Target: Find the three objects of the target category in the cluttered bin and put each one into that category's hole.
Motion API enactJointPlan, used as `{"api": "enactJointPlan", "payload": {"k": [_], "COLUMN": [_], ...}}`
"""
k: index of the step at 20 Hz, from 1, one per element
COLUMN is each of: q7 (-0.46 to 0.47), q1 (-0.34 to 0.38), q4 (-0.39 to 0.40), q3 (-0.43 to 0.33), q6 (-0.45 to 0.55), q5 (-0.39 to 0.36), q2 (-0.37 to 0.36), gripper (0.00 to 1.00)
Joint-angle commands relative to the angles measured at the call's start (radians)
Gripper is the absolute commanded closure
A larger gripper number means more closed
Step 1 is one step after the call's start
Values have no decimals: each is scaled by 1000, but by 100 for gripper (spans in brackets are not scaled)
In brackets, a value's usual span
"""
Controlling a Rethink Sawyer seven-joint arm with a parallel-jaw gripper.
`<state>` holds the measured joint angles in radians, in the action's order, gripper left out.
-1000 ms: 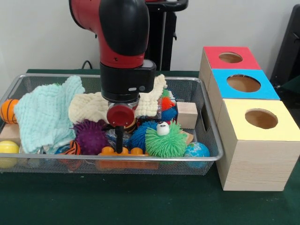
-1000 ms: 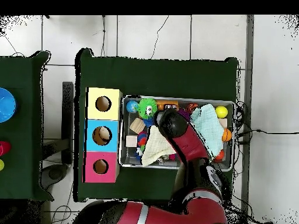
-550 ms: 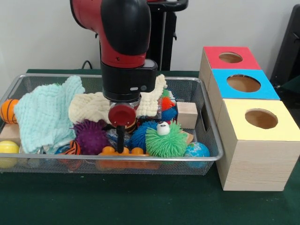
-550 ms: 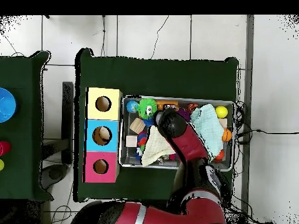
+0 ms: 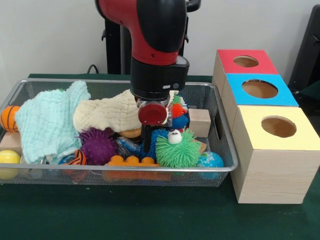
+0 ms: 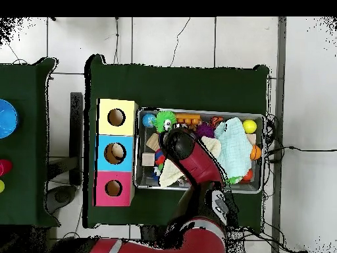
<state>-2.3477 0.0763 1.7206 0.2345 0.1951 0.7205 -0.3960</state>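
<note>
The gripper [image 5: 148, 145] hangs low in the wire bin [image 5: 220, 131], just beside the green spiky ball [image 5: 177, 149]; finger state cannot be determined. Risk: descent may snag the cream cloth [image 5: 107, 114] or displace the neighbouring blue spiky ball [image 5: 159, 136], spoiling the grasp.

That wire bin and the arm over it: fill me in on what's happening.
The Sawyer's gripper is down in the wire bin among the clutter, between the cream cloth and the green spiky ball. It holds nothing. The red, blue and yellow hole boxes stand beside the bin.
</note>
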Motion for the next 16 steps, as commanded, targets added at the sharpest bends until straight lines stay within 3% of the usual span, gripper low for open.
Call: {"api": "enactJointPlan", "payload": {"k": [1,16], "q7": [-214,-185], "q1": [24,39], "q4": [58,15], "q3": [-22,-14], "q6": [70,67], "q5": [27,15], "q2": [29,60], "gripper": [0,0]}}
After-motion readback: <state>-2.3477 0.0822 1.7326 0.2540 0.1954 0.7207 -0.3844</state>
